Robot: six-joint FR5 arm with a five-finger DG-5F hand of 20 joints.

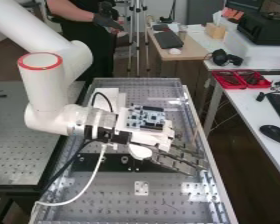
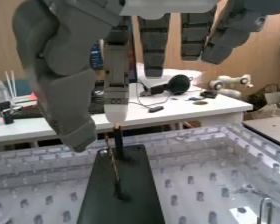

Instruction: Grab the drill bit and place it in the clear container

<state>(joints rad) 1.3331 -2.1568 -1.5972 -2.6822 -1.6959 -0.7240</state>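
The likeliest trouble is a knocked or missed drill bit [image 2: 113, 160]. It stands at a lean over the black plate [image 2: 121, 214], a thin brownish stick with its foot at a dark holder and a stubby black post [image 2: 118, 141] close beside it. The hand [image 2: 64, 95] is open, thumb and fingers apart and gripping nothing, with one pale fingertip [image 2: 115, 112] close to the bit's upper end in the wrist view. How much gap is left there, I can't tell.

In the high view the fingers point towards four o'clock over the counter [image 1: 111, 200], and the plate reaches out towards nine o'clock from them. A straight drop could land that fingertip on the post or push the bit further over. Closing unevenly, the thumb might arrive first and sweep the bit aside; pinched only at its tip, something this slim could twist or slip. If its foot sits snugly, a sideways pull would bind it, so a straight lift looks safer. The white cable [image 1: 89, 192], looping towards seven o'clock, may drag on a wide swing. Over the clear container, letting go too high could bounce the bit out.
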